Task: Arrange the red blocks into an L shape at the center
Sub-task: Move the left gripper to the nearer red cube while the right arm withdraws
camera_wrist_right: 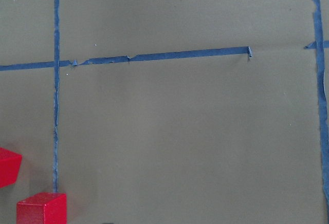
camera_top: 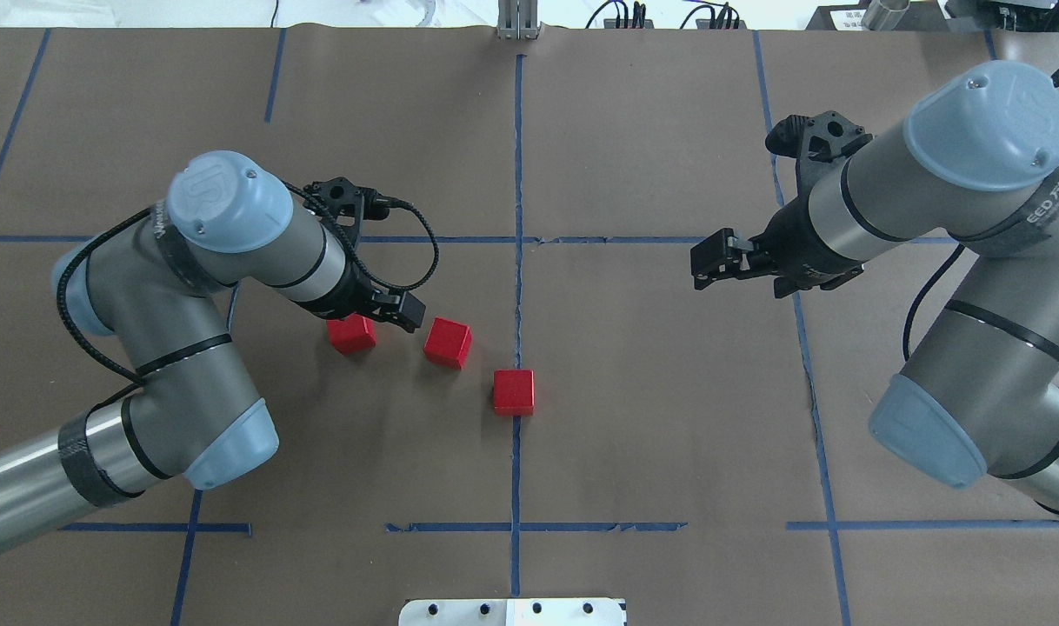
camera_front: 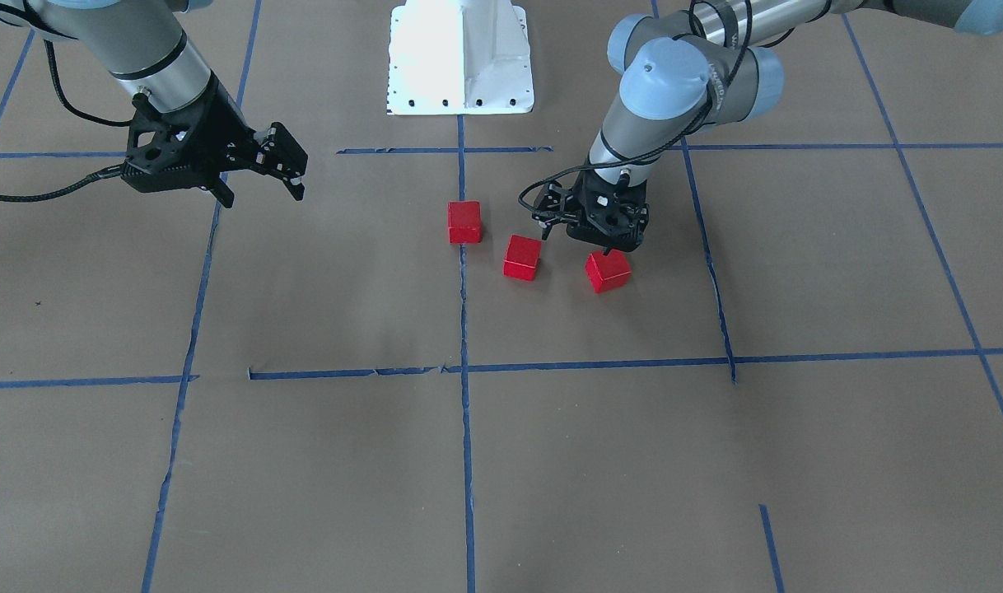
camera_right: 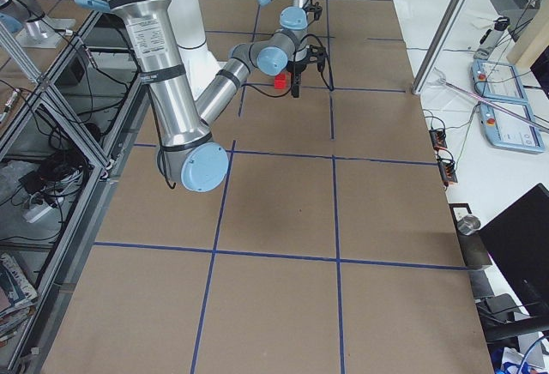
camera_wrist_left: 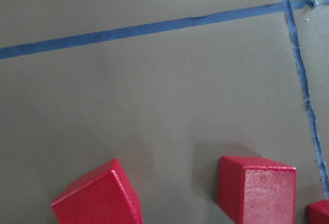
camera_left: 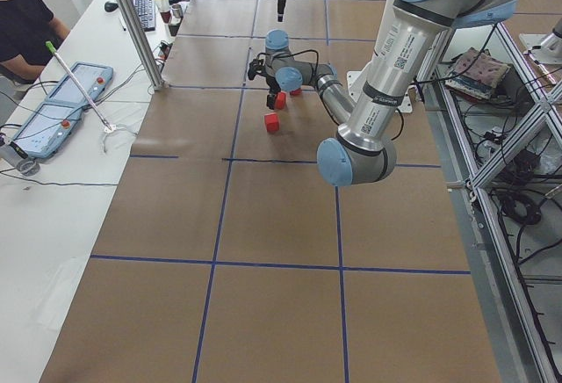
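Observation:
Three red blocks lie apart in a loose diagonal row in the center cell [camera_front: 345, 272]. One block [camera_front: 464, 222] [camera_top: 514, 391] sits on the vertical tape line. The second block [camera_front: 522, 257] [camera_top: 447, 342] and the third block [camera_front: 608, 271] [camera_top: 351, 334] lie on my left arm's side. My left gripper [camera_front: 594, 239] [camera_top: 383, 315] hovers low, over the gap between the second and third blocks, jaws apart and holding nothing. The left wrist view shows three blocks [camera_wrist_left: 97, 196] [camera_wrist_left: 257, 188] at its bottom edge. My right gripper [camera_front: 263, 188] [camera_top: 702, 265] is open and empty, raised at the cell's far side.
The white robot base [camera_front: 460, 58] stands at the table's back edge. Blue tape lines grid the brown paper. A side table with teach pendants [camera_left: 66, 106] and a seated person [camera_left: 22, 23] is beyond the table's far edge.

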